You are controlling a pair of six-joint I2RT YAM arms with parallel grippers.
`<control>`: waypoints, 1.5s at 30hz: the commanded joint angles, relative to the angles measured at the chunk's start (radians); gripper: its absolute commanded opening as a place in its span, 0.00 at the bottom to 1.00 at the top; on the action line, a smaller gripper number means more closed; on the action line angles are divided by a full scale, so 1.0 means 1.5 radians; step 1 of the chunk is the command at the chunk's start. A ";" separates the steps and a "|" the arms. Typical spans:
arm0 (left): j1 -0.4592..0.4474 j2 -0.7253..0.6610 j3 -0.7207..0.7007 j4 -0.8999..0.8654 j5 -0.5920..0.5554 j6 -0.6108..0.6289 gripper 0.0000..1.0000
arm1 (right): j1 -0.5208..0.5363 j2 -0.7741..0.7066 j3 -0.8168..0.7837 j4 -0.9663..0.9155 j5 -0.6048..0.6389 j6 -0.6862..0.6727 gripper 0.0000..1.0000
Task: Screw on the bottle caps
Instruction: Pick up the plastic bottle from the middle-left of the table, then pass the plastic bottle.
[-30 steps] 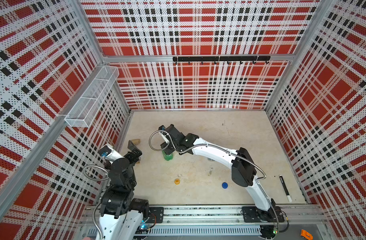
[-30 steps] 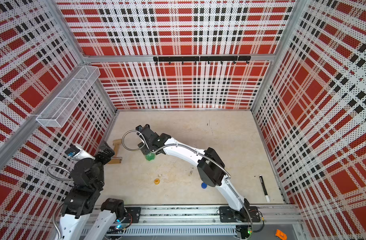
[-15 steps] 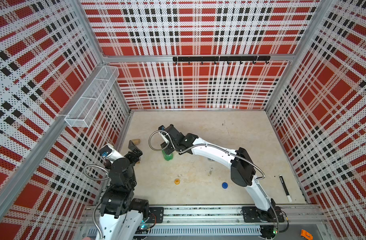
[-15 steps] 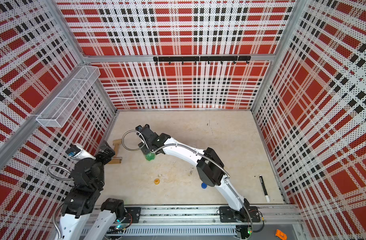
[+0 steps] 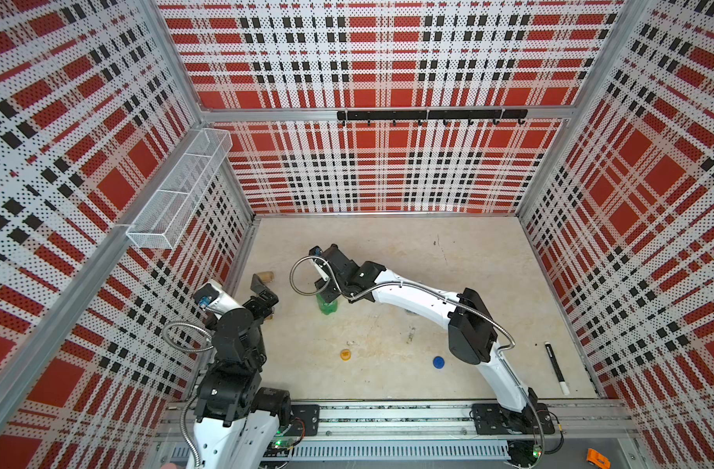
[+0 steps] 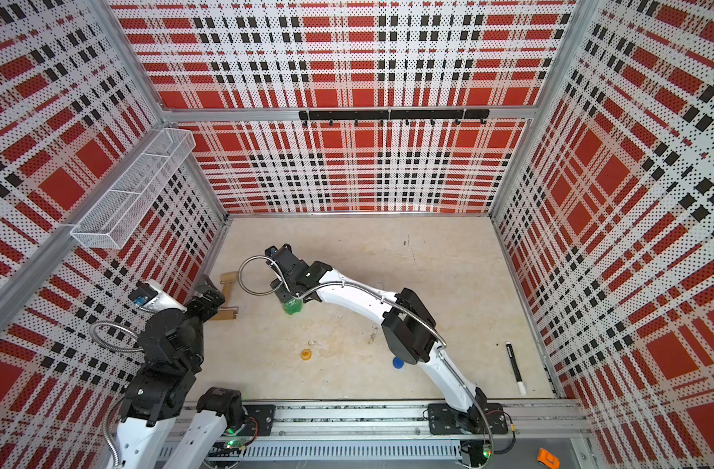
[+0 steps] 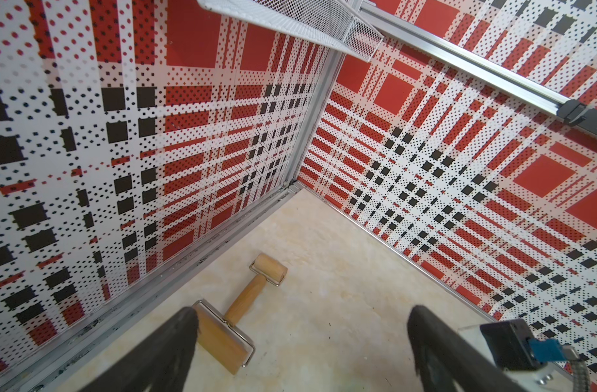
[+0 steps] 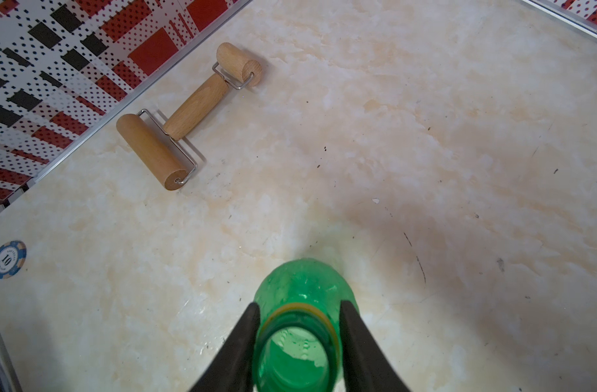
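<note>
My right pincer point(image 8: 299, 305) clasps the open neck of the green bottle point(image 8: 304, 281) (it stands upright on the table point(image 8: 426, 135)), pressing it from both sides.

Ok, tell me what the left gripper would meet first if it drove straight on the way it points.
Probably the wooden roller, lying just ahead of the open left gripper. Height is unclear, so it might pass over it and reach the wall corner instead.
</note>
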 commanded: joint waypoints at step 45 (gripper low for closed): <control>-0.402 0.053 -0.191 0.379 0.453 0.475 0.99 | -0.006 -0.632 -0.496 0.204 -0.026 -0.042 0.00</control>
